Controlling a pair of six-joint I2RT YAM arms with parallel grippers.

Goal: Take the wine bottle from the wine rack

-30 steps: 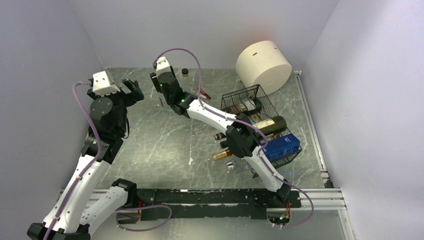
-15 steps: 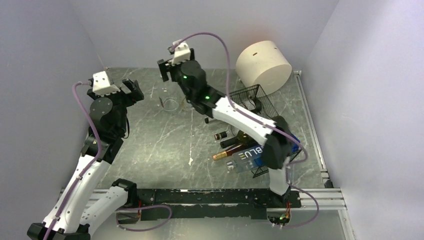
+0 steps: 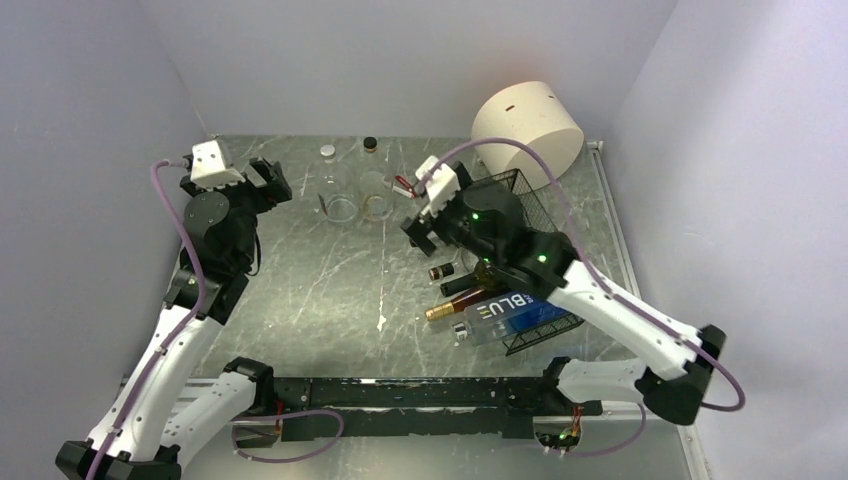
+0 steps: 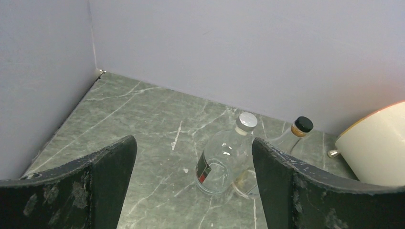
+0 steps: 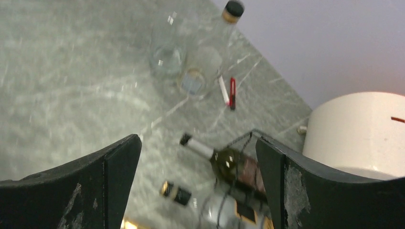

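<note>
Looking from above, you see the wine rack holding a blue box lettered "BLU" and five bottles, their necks jutting from its left side. Two clear bottles sit beyond it to the left. The left gripper and right gripper both hang with jaws apart. Your left wrist shows both clear bottles, one label unreadable. Your right wrist looks down on the rack's bottles.
</note>
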